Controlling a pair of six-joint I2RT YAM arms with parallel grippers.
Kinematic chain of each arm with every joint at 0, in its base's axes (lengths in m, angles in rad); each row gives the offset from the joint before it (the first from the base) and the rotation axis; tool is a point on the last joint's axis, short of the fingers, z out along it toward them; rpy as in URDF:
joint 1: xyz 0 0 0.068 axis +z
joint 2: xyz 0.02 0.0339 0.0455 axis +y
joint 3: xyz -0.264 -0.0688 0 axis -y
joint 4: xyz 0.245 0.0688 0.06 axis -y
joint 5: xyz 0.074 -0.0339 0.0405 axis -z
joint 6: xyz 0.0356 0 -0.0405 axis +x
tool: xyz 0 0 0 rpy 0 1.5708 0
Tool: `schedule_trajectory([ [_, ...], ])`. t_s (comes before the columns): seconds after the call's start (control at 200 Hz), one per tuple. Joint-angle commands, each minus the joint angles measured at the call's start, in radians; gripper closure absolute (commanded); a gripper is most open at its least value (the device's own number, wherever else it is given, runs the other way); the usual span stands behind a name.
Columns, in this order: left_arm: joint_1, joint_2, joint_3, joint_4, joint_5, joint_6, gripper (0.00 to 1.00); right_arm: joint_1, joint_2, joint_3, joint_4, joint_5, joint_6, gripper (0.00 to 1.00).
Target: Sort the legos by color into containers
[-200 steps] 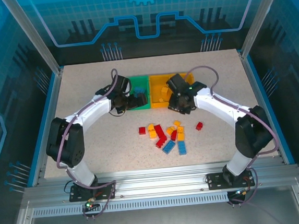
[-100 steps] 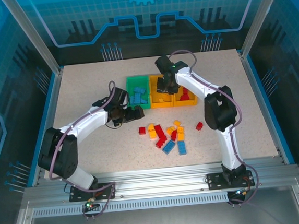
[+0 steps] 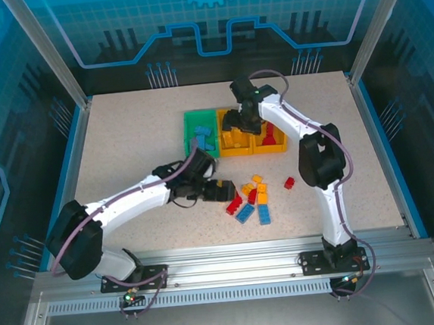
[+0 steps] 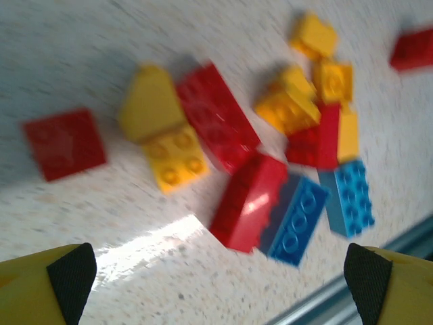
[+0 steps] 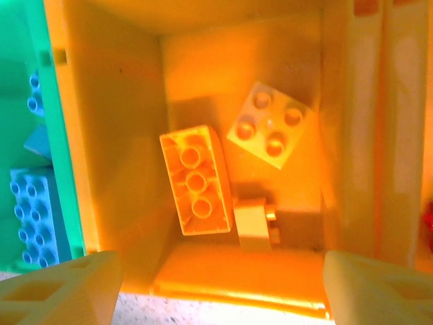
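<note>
Loose legos (image 3: 252, 197) in red, yellow and blue lie heaped at the table's middle front, and one red brick (image 3: 289, 182) sits apart on the right. My left gripper (image 3: 218, 191) hangs open at the heap's left edge. Its wrist view shows a red brick (image 4: 247, 200) and a blue brick (image 4: 294, 217) just ahead of the left gripper (image 4: 218, 288), nothing between the fingers. My right gripper (image 3: 233, 124) is open above the middle orange tray (image 3: 235, 152). Below the right gripper (image 5: 220, 291) lie three yellow bricks, one upside down (image 5: 195, 179).
The green tray (image 3: 198, 121) holds blue bricks (image 5: 34, 217). The right orange tray (image 3: 271, 149) holds red bricks. The three trays stand in a row at the table's back middle. The table's metal front rail (image 4: 379, 271) runs close in front of the heap.
My left gripper has swung from beside the green tray down to the left edge of the heap. My right gripper stays over the middle orange tray, shifted only slightly.
</note>
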Motion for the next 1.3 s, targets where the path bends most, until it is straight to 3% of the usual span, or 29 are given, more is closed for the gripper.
schedule_trajectory([
  [0.0, -0.087, -0.014, -0.028, -0.017, 0.001, 0.092, 0.01, -0.005, -0.149, -0.097, 0.020, -0.009, -0.031, 0.18],
  [0.465, -0.302, 0.170, 0.020, 0.039, -0.020, 0.198, 0.04, -0.150, -0.587, -0.650, 0.145, -0.022, -0.022, 0.15],
  [1.171, -0.292, 0.382, 0.163, 0.032, -0.209, 0.183, 0.04, -0.226, -0.782, -0.796, 0.132, -0.015, -0.007, 0.14],
  [1.296, -0.290, 0.399, 0.189, 0.030, -0.216, 0.186, 0.10, -0.237, -0.802, -0.811, 0.128, -0.015, -0.005, 0.14],
])
